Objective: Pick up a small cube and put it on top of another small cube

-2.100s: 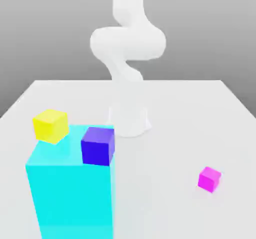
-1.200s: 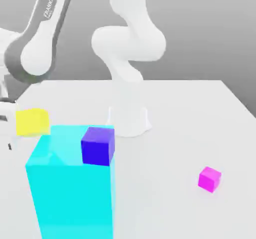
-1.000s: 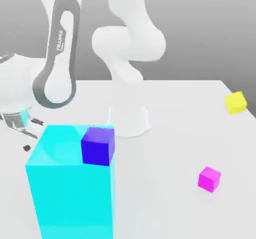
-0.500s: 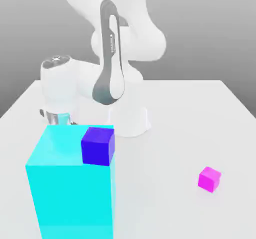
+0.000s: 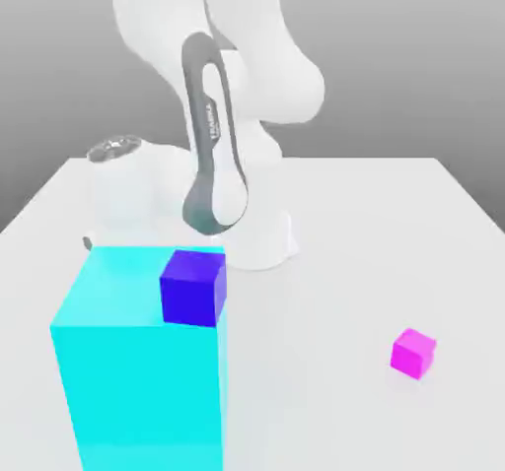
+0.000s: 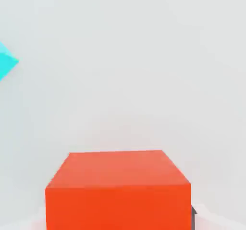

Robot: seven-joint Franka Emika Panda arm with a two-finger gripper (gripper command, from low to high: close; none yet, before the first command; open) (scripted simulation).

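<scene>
An orange-red cube [image 6: 117, 188] lies close under the hand camera on the white table. My gripper [image 6: 118, 220] is shut on it, and a dark fingertip [image 6: 193, 218] touches the cube's side. In the exterior view the white hand [image 5: 123, 195] sits low behind the tall cyan block [image 5: 138, 380], which hides the fingers and the orange-red cube. An indigo cube [image 5: 192, 287] rests on the cyan block's top at its exterior-right edge.
A magenta cube [image 5: 412, 352] lies on the table [image 5: 375, 242] at the exterior view's right. The arm's white base [image 5: 258, 237] stands behind the cyan block. A cyan corner [image 6: 6, 62] of that block shows in the hand view.
The arm swung from the exterior view's left to behind the cyan block and sank lower. The jaws closed. The yellow cube seen far right a second ago is gone.
</scene>
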